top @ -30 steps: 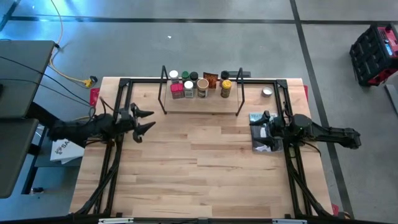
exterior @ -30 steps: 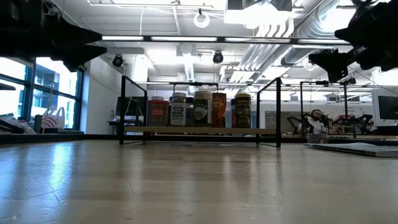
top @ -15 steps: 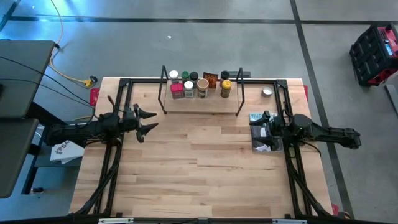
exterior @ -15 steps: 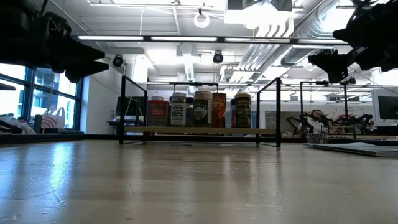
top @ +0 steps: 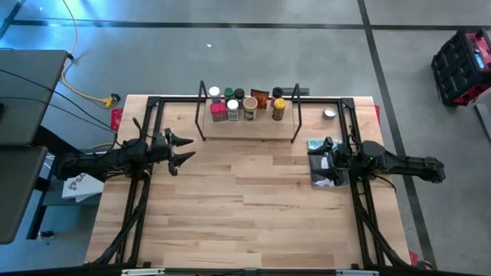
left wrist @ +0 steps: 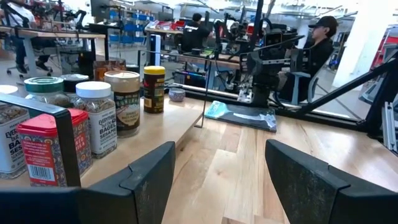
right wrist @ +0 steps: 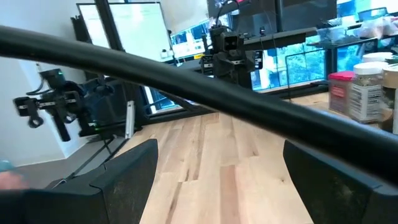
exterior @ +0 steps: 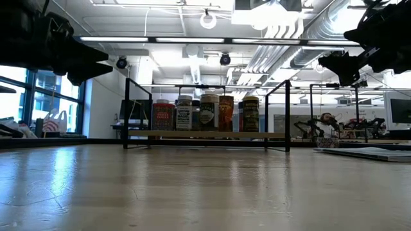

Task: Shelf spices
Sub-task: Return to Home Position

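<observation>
High view puts the shelf (top: pixel 265 116) at the far edge of the table (top: pixel 245 207), with the spices (top: pixel 245 102) grouped on its board in two short rows. The front row, starting from the shelf's left end, has a red box (top: pixel 219 113), a white-lidded jar (top: pixel 232 107) and a tan-lidded jar (top: pixel 250 105). After a gap comes a yellow-lidded jar (top: pixel 279 107) nearer the shelf's right end. Behind these on the same board are a second white-lidded jar (top: pixel 214 92), a green-lidded jar (top: pixel 228 93), a dark-lidded jar (top: pixel 239 94) and a brown packet (top: pixel 259 98). A second dark-lidded jar (top: pixel 277 92) stands behind the yellow-lidded one. From table height they all stand upright, packed close together on the shelf.

The left gripper (top: pixel 189 148) hangs above the table, off the shelf's left end and a little in front of it. Its fingers are spread wide with nothing between them. Its wrist camera looks along the shelf's front, past the red box and the jars.

The right gripper (top: pixel 316 162) hangs off the shelf's right end, also in front of it, over a flat book (top: pixel 317 144) lying on the table. Its fingers are parted and empty too.

A small silver round tin (top: pixel 329 113) sits on the table just beyond the shelf's right end.
</observation>
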Motion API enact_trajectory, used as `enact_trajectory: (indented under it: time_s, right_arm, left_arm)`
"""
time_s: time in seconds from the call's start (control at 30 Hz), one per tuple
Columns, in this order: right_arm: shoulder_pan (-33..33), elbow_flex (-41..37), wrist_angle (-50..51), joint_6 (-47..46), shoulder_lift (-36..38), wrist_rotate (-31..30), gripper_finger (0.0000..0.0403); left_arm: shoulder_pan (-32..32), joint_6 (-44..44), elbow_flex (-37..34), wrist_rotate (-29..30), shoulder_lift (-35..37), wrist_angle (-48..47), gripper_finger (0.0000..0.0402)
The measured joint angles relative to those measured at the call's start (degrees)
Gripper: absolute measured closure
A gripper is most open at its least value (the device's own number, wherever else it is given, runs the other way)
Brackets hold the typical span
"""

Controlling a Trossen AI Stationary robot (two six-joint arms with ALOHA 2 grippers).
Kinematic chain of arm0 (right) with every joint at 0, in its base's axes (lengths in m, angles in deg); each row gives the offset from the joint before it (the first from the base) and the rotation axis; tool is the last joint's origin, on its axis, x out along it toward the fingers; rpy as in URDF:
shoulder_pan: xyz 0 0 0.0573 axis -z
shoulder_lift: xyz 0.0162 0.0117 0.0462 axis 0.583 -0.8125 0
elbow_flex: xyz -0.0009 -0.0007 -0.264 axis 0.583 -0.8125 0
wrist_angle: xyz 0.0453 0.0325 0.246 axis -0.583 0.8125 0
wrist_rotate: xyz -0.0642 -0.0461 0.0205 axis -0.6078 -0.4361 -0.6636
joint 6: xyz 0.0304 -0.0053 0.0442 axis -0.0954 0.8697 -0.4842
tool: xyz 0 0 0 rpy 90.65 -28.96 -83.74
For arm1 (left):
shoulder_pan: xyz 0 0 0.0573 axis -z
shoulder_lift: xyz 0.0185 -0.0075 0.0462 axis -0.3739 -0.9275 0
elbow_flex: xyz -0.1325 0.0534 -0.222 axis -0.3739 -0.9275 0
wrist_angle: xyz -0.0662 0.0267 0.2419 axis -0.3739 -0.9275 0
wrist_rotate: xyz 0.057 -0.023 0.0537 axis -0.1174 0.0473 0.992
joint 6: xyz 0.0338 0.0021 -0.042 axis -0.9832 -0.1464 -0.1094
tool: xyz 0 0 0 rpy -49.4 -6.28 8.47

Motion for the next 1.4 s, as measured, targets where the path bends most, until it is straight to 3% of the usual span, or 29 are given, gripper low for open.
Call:
enact_trajectory:
  time_s: [0.6, 0.7, 0.8, 0.87, 1.13, 1.4]
  right_arm:
    - [-11.01, 0.00, -0.32, -0.01, 0.71, 0.11, 0.0061]
    - [-11.33, 0.00, -0.60, 5.54, 0.71, -5.38, 0.0061]
    - [-11.26, 0.00, 0.41, 4.57, 0.71, -15.74, 0.0061]
    - [-11.04, 0.00, 0.01, 4.28, 0.74, -18.43, 0.0061]
    - [-10.88, 0.00, 0.00, 13.49, 0.74, -17.49, 0.0061]
    - [-10.88, 0.00, 0.02, 14.53, 0.41, -17.49, 0.0061]
  left_arm:
    - [0.00, 0.00, 0.00, 0.05, -0.01, 0.14, 0.0156]
    - [0.00, 0.00, 0.00, 0.05, 0.00, 0.15, 0.0156]
    - [0.00, -0.04, 0.00, 0.05, 0.00, 0.17, 0.0156]
    - [0.00, 0.00, 0.00, 0.08, -0.01, 0.23, 0.0156]
    - [0.00, 0.00, 0.00, 0.08, -0.01, 0.22, 0.0156]
    - [0.00, 0.00, 0.00, 0.08, 0.00, 0.22, 0.0156]
